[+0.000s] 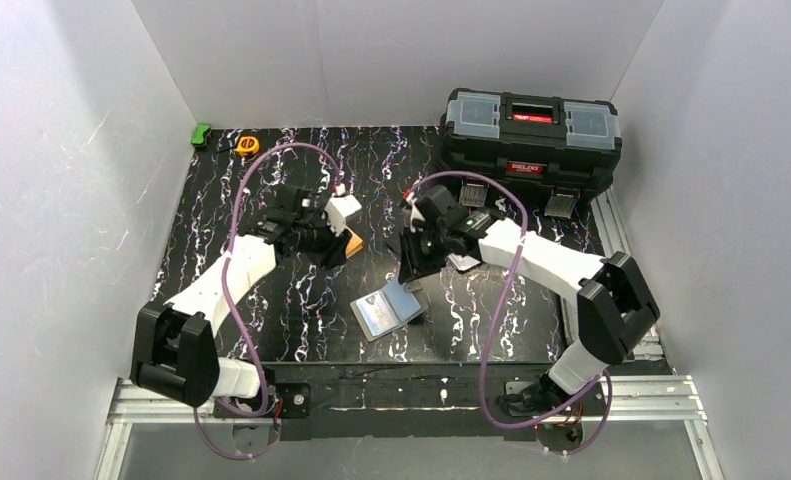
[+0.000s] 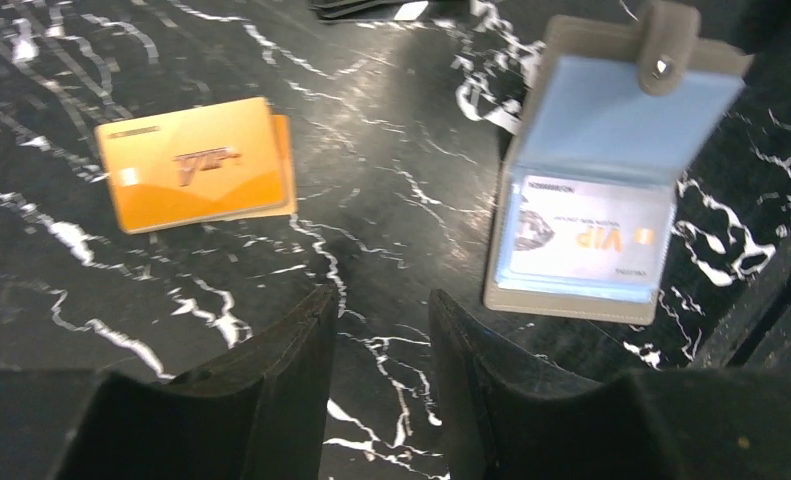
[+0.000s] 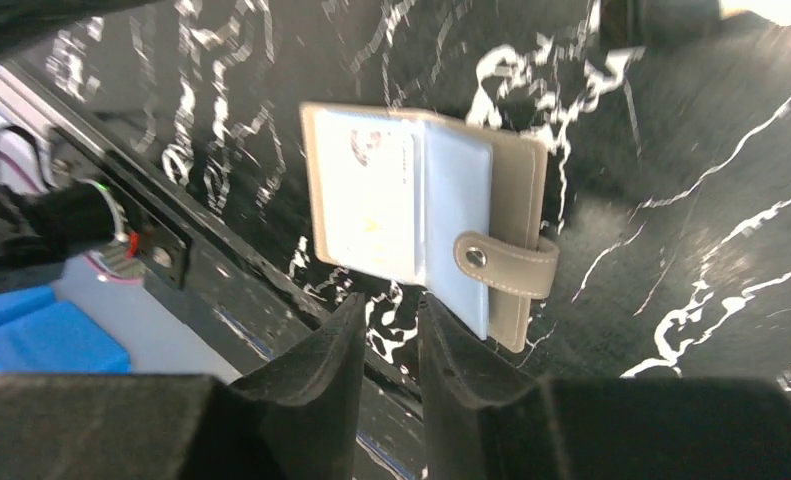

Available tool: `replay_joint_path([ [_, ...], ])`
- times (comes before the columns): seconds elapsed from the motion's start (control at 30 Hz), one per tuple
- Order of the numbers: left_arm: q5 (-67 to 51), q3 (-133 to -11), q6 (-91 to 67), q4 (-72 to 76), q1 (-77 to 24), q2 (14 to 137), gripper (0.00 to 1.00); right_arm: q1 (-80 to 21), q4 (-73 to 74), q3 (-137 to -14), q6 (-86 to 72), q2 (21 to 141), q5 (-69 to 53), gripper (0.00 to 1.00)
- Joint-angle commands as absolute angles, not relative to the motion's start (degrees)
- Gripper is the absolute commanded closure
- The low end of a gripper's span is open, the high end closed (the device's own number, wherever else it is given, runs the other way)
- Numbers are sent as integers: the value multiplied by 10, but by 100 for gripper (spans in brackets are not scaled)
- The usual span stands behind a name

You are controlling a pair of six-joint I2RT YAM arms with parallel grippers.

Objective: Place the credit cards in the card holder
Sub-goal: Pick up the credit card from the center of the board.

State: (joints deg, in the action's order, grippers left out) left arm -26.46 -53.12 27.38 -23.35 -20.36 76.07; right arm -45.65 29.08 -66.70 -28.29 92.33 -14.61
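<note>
Two claws, both empty. Right claw [image 3: 389, 360]: jaws narrowly parted. Card holder [image 3: 421, 210] just ahead, spread flat on tabletop [image 3: 721, 250], one pale credit card [image 3: 366, 195] pocketed; likely left open for loading. Left claw [image 2: 381, 380] part-open, orange VIP stack [image 2: 196, 160] ahead-left.

holder [image 1: 388, 311]: lies open on table [image 1: 301, 330], front centre | card [image 2: 581, 240]: in holder's pocket | cards [image 2: 196, 163]: stacked, behind-left of holder, apart | toolbox [image 1: 531, 140]: rear right | tape measure [image 1: 248, 145]: rear left
</note>
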Motion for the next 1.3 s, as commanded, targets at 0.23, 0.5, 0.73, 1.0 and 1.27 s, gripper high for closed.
replay_joint_path([
  [0.23,-262,-592,326,-229,-135,828,62,-378,256,-883,-229,1011,-219,47],
  [0.5,-249,-657,368,-186,-103,943,59,-345,251,-1145,-234,1261,-266,36],
  [0.73,-258,-711,380,-183,-96,1014,59,-327,226,-1223,-284,1365,-333,36],
  [1.0,-288,-698,405,-176,-96,1035,58,-327,167,-1176,-317,1382,-369,40],
  [1.27,-301,-722,422,-191,-96,1071,57,-333,153,-1174,-331,1416,-387,43],
])
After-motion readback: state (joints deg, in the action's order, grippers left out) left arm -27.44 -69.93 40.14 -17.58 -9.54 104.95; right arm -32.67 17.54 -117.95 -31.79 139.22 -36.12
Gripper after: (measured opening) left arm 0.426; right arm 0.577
